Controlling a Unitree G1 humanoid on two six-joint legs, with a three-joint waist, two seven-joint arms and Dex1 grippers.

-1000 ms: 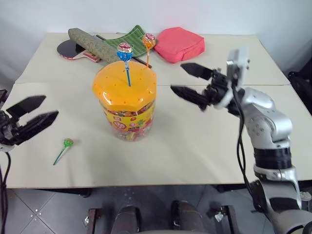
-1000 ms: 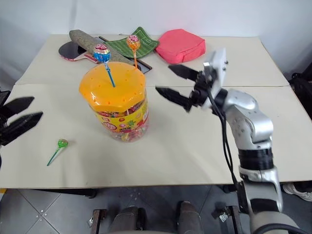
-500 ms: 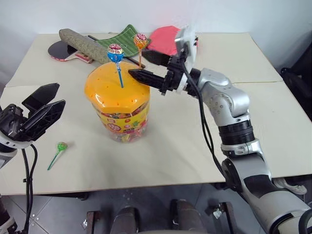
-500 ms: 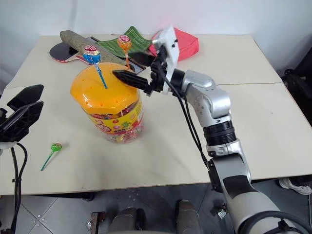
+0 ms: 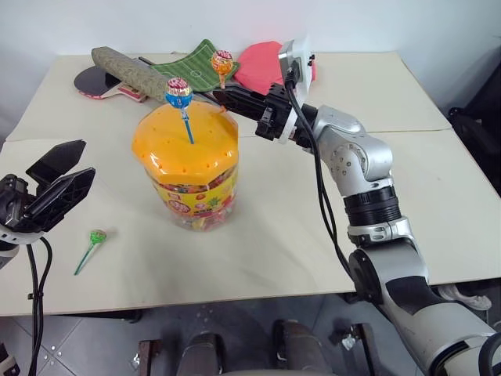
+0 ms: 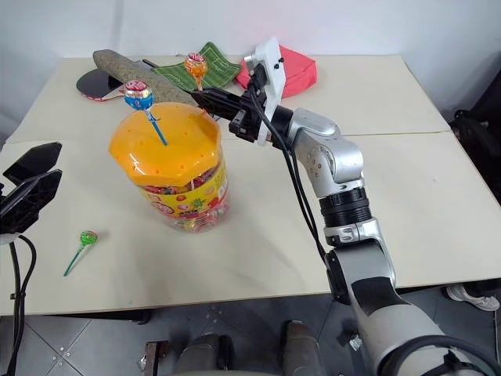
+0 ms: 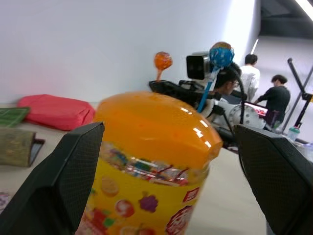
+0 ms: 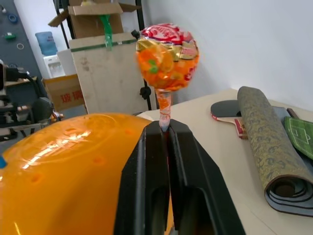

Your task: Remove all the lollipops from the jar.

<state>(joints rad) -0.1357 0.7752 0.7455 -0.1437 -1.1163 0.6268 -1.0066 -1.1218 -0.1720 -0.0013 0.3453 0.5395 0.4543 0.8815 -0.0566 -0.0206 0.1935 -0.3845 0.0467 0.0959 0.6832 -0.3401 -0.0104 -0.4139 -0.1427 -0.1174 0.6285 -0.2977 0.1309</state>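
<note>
Orange lollipop [image 8: 167,58] stick pinched betw. shut right fingers [image 8: 168,134], above jar [image 5: 188,168] lid at 1 o'clock; left fingers [image 5: 59,184] spread wide, empty.

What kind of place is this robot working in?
Probably a robotics lab or workshop. Stacked cardboard boxes stand along the wall, people stand by equipment in the background, and the beige table holds test props: a candy jar and a ping-pong paddle.

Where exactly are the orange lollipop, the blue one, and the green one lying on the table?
orange lollipop [image 8: 167,58], right wrist view, on its wrapped head.
blue lollipop [image 5: 178,92], left eye view, on its wrapped head above the lid.
green lollipop [image 5: 98,236], left eye view, on its head.
</note>
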